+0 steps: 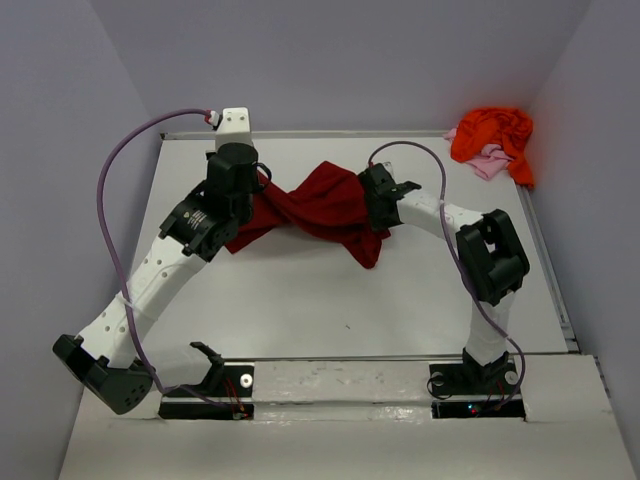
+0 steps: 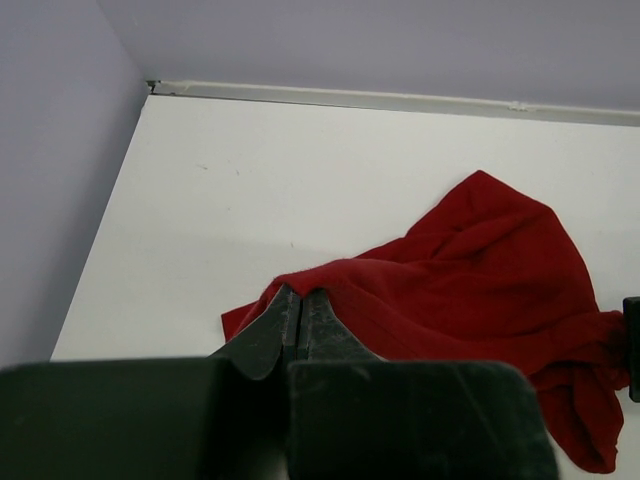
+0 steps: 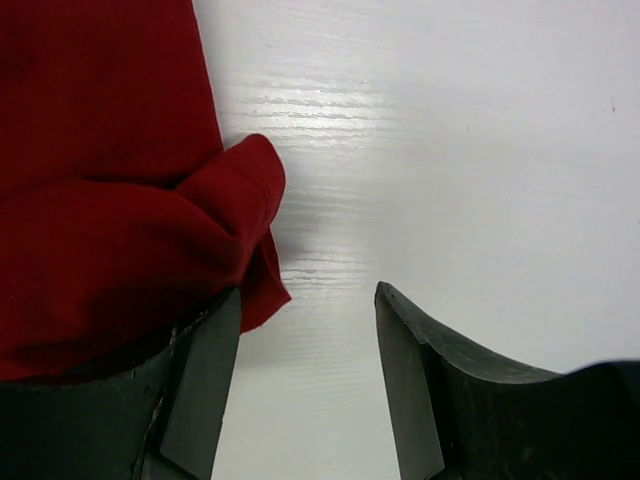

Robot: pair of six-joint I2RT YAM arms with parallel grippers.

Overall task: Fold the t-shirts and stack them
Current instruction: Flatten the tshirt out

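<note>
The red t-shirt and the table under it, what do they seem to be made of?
The red t-shirt looks like soft matte knit cloth, likely cotton: it drapes and bunches into rounded folds with no shine. The table looks hard and smooth, probably white-painted or laminated board: the right wrist view shows faint grain lines and glare streaks.

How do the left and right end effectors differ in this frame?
The left end effector is shut, pinching the dark red t-shirt; the right end effector is open, bare table between its fingers. The left grips cloth; the right merely has it draped against one finger. Both meet the same shirt at opposite ends.
</note>
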